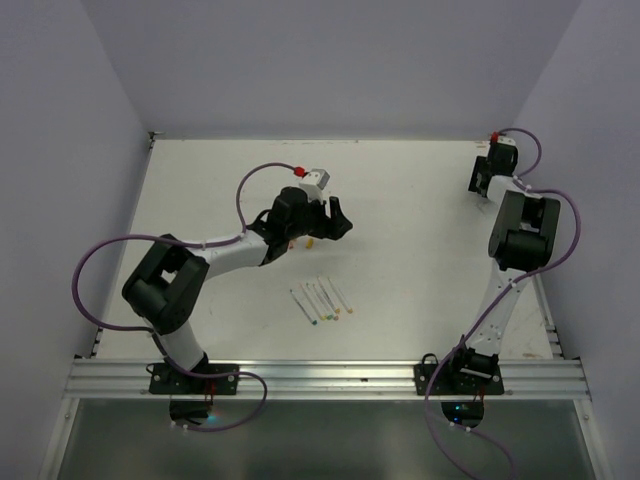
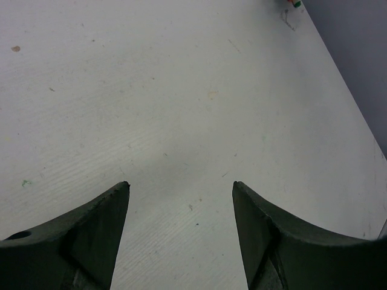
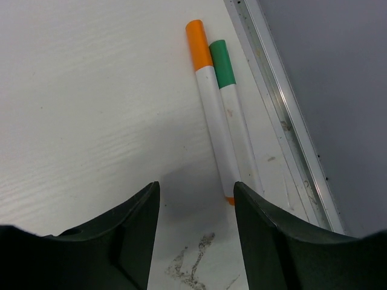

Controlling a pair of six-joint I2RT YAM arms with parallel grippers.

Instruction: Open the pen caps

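A row of pens (image 1: pixel 320 300) lies near the middle of the table (image 1: pixel 420 260), six thin white barrels side by side with small coloured ends on their near side. From above, the ends are too small to tell capped from uncapped. The left gripper (image 2: pixel 181 184) hangs just beyond this row and a little to its left. Its fingers (image 2: pixel 97 235) stand wide apart over bare tabletop with nothing between them. Between that gripper and the row sits a tiny yellow piece (image 1: pixel 310 241), and what it is cannot be made out. The right gripper (image 3: pixel 196 184) is well apart from the row, far off to its right and beyond it, at the table's far right corner. It is parted about halfway and holds nothing. Under it two more pens lie touching along their length beside the metal rail (image 3: pixel 284 121) at the table's edge. The orange pen (image 3: pixel 214 127) is on the side away from the rail and the green pen (image 3: pixel 243 142) is next to it. The orange cap (image 3: pixel 198 45) and the green cap (image 3: pixel 222 63) are both seated on their barrels and point away from the gripper. The orange pen's near end lies just at the inner edge of the right-hand finger, on the table and not clamped.
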